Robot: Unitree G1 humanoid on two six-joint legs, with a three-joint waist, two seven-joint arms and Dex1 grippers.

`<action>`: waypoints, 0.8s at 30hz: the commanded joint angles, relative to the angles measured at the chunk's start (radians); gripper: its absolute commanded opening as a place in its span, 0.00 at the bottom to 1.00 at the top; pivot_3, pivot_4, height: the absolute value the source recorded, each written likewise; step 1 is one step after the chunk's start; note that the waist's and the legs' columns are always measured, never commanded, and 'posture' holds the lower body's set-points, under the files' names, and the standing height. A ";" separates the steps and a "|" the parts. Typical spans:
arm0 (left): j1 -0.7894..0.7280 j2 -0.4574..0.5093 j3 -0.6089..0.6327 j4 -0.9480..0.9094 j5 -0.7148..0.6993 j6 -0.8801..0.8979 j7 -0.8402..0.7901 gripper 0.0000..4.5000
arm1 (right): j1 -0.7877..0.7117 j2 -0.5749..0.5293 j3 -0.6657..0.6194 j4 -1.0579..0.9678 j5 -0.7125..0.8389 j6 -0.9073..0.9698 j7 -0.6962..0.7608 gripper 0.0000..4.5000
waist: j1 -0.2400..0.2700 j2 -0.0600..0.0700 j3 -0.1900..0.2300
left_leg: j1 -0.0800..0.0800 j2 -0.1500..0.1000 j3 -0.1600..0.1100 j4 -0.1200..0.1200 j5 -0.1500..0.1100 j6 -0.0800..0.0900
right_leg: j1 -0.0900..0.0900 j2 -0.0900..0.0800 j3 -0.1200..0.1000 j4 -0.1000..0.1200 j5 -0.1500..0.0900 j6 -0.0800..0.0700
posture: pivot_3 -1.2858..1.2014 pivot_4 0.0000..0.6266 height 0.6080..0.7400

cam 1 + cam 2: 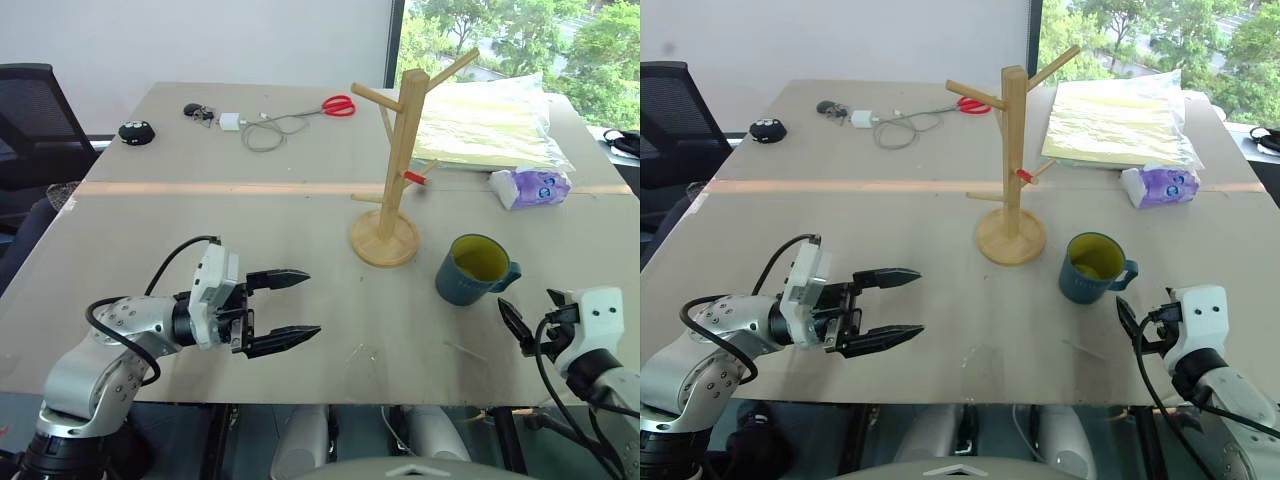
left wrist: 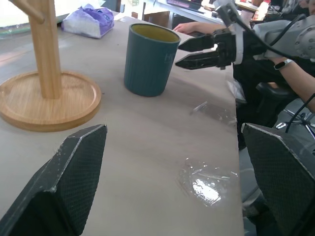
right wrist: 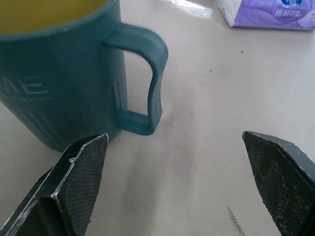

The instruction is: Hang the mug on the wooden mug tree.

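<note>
Our right gripper (image 1: 522, 328) hovers at the table's near right edge with its two black fingers spread wide and nothing between them. From that wrist's camera the mug (image 3: 64, 73) stands close ahead, its loop handle (image 3: 147, 83) turned toward the open jaws, and a clear strip of tabletop lies between fingertips and handle. Seen from the head, the mug (image 1: 476, 270) sits at about eleven o'clock from this gripper, upright on its base, mouth to the ceiling, handle pointing to roughly four o'clock, toward our right arm.

Our left gripper (image 1: 282, 310) is level over the near middle of the table (image 1: 300, 220), also open and holding nothing, pointing across toward the right side. The mug lies well apart from it, at about two o'clock, so we judge the right arm the nearer one and the natural choice for the pick.

The wooden mug tree (image 1: 400, 170) stands upright on its round base just beside the mug, at about ten o'clock from it, with its pegs angled upward and one red-tipped peg (image 1: 414, 177) low on the near side.

Beyond lie a pack of tissues (image 1: 530, 187), a plastic-wrapped sheet (image 1: 490, 125), red scissors (image 1: 339, 105) and a cable (image 1: 265, 130)
</note>
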 commanded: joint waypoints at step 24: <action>0.057 0.052 0.124 -0.098 -0.123 -0.028 -0.061 1.00 | -0.171 0.082 0.067 0.215 -0.096 -0.209 0.001 0.87 | -0.002 0.001 0.000 | 0.001 0.000 0.001 0.000 0.000 0.000 | 0.000 0.001 0.000 0.000 0.002 -0.003 | 0.52 0.24 1.00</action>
